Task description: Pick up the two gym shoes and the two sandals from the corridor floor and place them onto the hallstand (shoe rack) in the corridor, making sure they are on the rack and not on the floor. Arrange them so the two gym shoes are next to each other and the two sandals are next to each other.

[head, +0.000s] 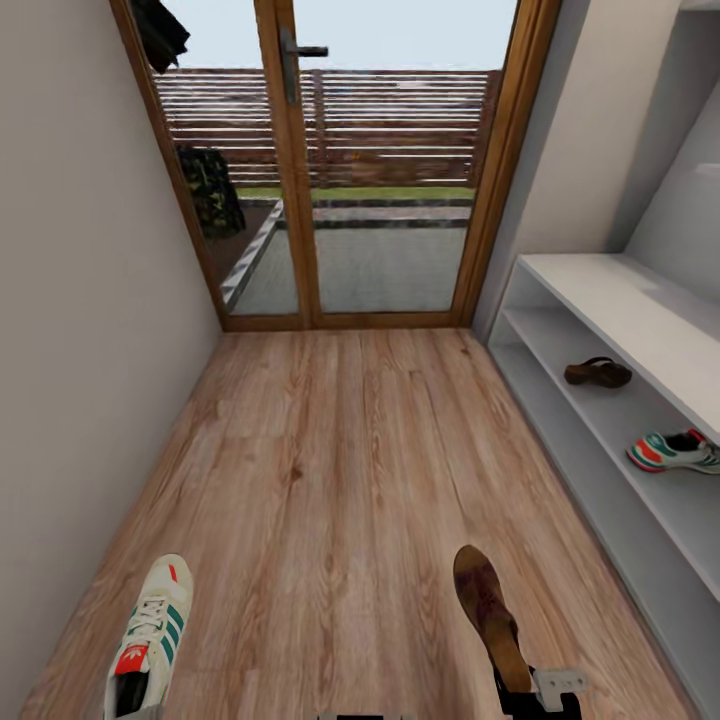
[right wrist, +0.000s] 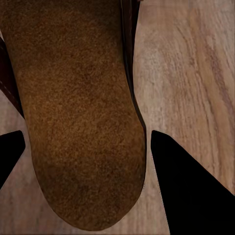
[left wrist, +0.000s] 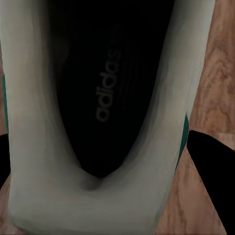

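Observation:
One gym shoe (head: 150, 638) shows at the lower left of the head view, toe pointing away. Its heel opening (left wrist: 98, 98) sits between the fingers of my left gripper (left wrist: 98, 142), which touch both sides of the heel. A brown sandal (head: 490, 610) lies at the lower right. My right gripper (head: 545, 692) is at its heel, and its dark fingers (right wrist: 186, 186) press both edges of the tan insole (right wrist: 78, 122). The second sandal (head: 598, 372) and second gym shoe (head: 675, 452) rest apart on the middle shelf of the hallstand (head: 600, 300) at the right.
Wood-plank corridor floor (head: 340, 460) stretches ahead to a glass door with a wooden frame (head: 300, 200). A plain wall (head: 80, 300) runs along the left. The hallstand's grey back panel (head: 690, 200) rises at the right.

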Controlling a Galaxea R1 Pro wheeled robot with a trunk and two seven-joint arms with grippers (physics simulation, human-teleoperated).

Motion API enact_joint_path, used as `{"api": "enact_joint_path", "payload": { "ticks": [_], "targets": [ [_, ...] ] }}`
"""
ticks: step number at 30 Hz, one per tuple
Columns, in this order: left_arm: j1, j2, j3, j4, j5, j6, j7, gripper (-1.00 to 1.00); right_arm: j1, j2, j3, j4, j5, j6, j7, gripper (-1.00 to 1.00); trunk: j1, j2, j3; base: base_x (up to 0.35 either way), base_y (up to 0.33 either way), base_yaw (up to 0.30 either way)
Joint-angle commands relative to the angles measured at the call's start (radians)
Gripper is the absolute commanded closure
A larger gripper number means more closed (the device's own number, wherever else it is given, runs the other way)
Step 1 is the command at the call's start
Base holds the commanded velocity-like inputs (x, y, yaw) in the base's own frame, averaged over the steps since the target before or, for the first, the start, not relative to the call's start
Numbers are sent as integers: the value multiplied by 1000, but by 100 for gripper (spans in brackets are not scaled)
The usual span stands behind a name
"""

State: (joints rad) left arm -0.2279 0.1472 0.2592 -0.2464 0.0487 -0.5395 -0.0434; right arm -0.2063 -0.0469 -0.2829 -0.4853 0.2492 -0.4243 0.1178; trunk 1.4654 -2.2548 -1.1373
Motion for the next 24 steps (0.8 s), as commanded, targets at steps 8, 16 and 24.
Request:
{"api": "enact_joint_path", "payload": {
  "ticks": [8,16,24],
  "targets": [
    [-1,0,2,1,5,-3,-4,100,-1,1,-9,0,4,-4,10,100,0,0,-1,338,0,0],
    [-1,0,2,1,5,-3,-4,100,-1,2,-9,-1,3,-4,10,100,0,0,-1,338,0,0],
    [-1,0,2,1,6,-3,-4,100,-1,4,-9,-1,2,-4,11,100,0,0,-1,338,0,0]
  ]
}}
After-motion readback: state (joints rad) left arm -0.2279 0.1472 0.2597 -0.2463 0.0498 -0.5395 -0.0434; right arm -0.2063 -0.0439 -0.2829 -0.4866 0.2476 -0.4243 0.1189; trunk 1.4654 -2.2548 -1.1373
